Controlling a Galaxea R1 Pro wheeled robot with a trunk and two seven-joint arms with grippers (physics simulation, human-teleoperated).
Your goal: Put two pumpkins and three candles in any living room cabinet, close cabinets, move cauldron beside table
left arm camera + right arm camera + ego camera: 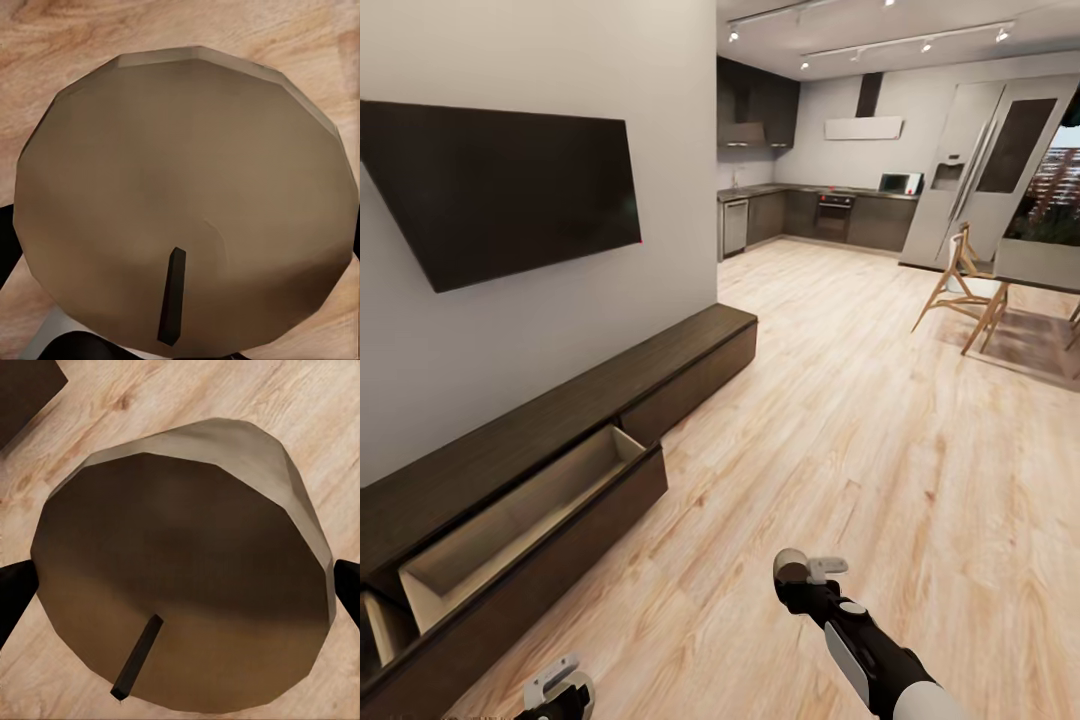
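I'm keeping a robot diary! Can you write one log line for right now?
left pincer: holds candle | right pincer: holds candle | cabinet: open, looks empty | over wood floor

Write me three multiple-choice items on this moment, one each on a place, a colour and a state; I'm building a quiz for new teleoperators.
1. Where does the cabinet stand?
A. Along the wall under the dark screen
B. In the middle of the floor
C. Beside the dining chair

2. What colour is the candle seen from the right wrist?
A. Bright orange
B. Beige-tan
C. Black

3. In what state is the cabinet's near front?
A. Shut flush
C. Taken off
B. Tipped open, its pale inside showing

Answers: 1 A, the long low unit runs along the wall below the screen. 2 B, its top is tan with a dark wick. 3 B, the front leans outward over a light-lined compartment.
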